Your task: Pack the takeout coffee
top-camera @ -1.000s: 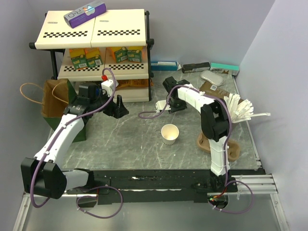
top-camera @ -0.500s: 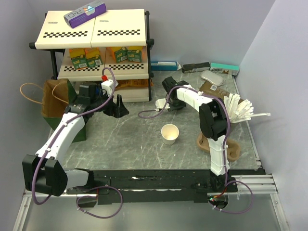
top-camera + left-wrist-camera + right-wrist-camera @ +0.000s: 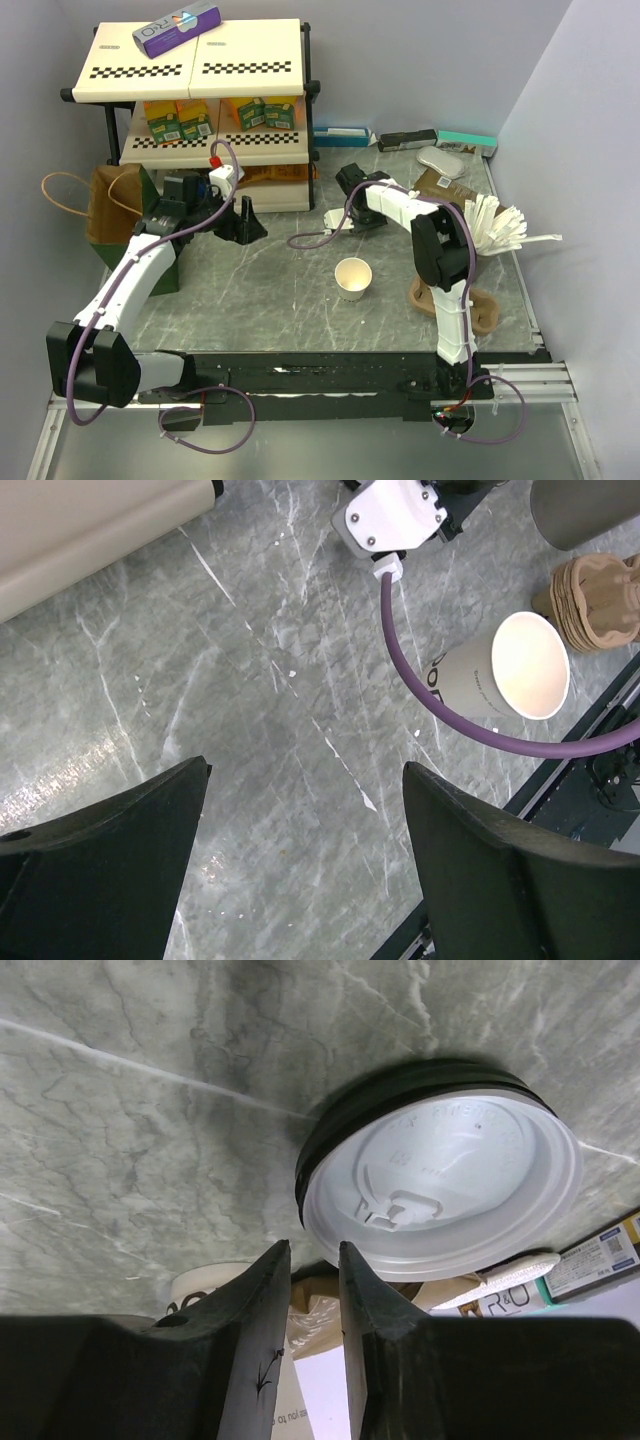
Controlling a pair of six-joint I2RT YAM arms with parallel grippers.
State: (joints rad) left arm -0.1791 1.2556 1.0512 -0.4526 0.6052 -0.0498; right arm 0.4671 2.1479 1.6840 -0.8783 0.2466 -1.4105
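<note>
The paper cup (image 3: pixel 352 277) stands upright and uncovered in the middle of the counter (image 3: pixel 250 300), with the brown pulp tray (image 3: pixel 486 312) off to its right. Farther back and well to the left, the left gripper (image 3: pixel 305 770) hovers over bare stone, jaws spread wide and empty, the cup well apart from it. Beyond the cup, the right gripper (image 3: pixel 312 1250) has its jaws drawn to a narrow slit with nothing between them, tips just short of a white lid (image 3: pixel 440 1190) on a black stack (image 3: pixel 322 1148).
</note>
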